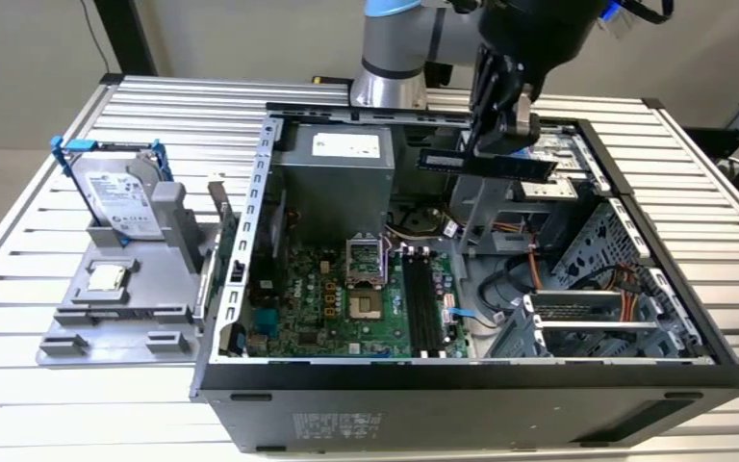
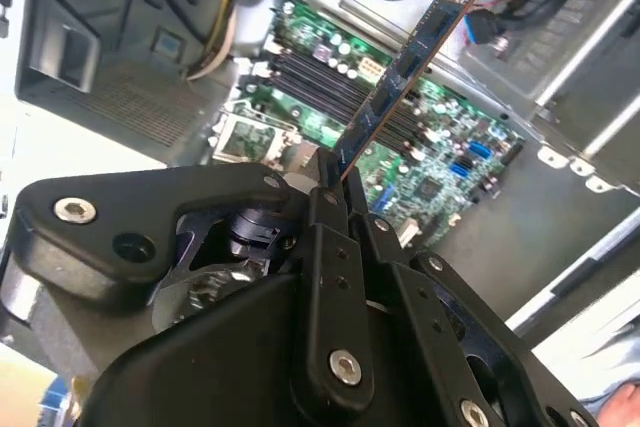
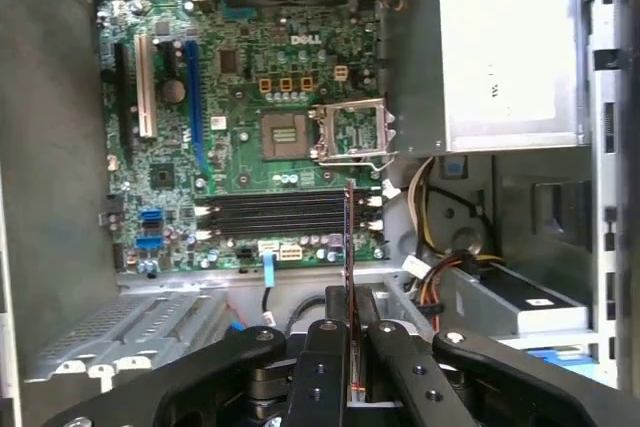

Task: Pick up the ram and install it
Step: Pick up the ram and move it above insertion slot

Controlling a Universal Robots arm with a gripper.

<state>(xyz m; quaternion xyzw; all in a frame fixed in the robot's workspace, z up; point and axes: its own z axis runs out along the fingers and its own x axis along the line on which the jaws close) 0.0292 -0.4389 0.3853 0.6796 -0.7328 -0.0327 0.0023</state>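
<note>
Exterior view inspection: the ram (image 1: 485, 164) is held clamped between the fingers (image 1: 522, 120) of the gripper (image 1: 508, 146), well above the memory slots (image 1: 427, 303) and lying crosswise to them, so jamming or bending is judged possible if it is pressed down unaligned.

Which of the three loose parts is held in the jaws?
The ram, clamped above the open case; the hard drive and processor chip sit on the grey holder.

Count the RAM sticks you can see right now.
1. The ram is clamped in the gripper, held above the open computer case. The memory slots look empty, though parts of the case are hidden.
</note>
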